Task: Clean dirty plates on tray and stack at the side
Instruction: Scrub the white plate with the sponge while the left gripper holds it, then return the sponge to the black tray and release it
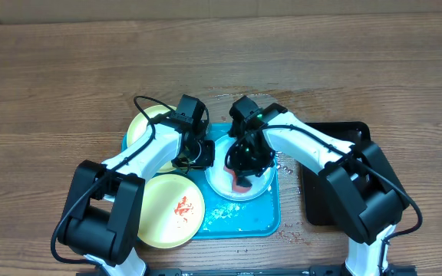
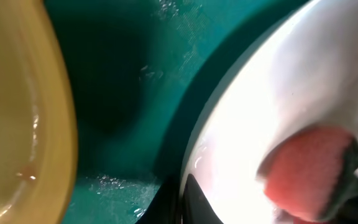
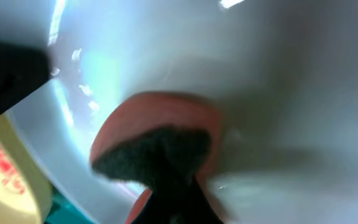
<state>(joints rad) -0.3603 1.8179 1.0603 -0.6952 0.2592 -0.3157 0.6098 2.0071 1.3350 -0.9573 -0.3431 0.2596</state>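
At the wooden table (image 1: 52, 77), I had both arms bent in over the turquoise tray (image 1: 244, 221), which lay at the middle of the brown, grain-streaked top, its floor beaded with water. The white plate (image 1: 219, 182) sat on the tray's right half. The left gripper (image 1: 198, 156) was closed on that plate's left rim, its dark fingers (image 2: 166, 205) straddling the edge in the left wrist view. The right gripper (image 1: 244, 170) was clamped tight on a pink sponge (image 1: 240, 185) with a dark scouring side, pressed down onto the plate's face.

A smeared yellow plate (image 1: 163, 222) lay at the tray's near-left corner, overlapping the rim, a red smear (image 1: 184, 207) on its face. A second yellow plate (image 1: 140, 129) lay at the far-left corner, partly under the left arm; whether it was soiled I could not tell. A black tray (image 1: 309, 201) stood just beside the turquoise one on the right, partly hidden by the right arm's base. Beyond the table's far edge only a narrow pale strip of the room showed.
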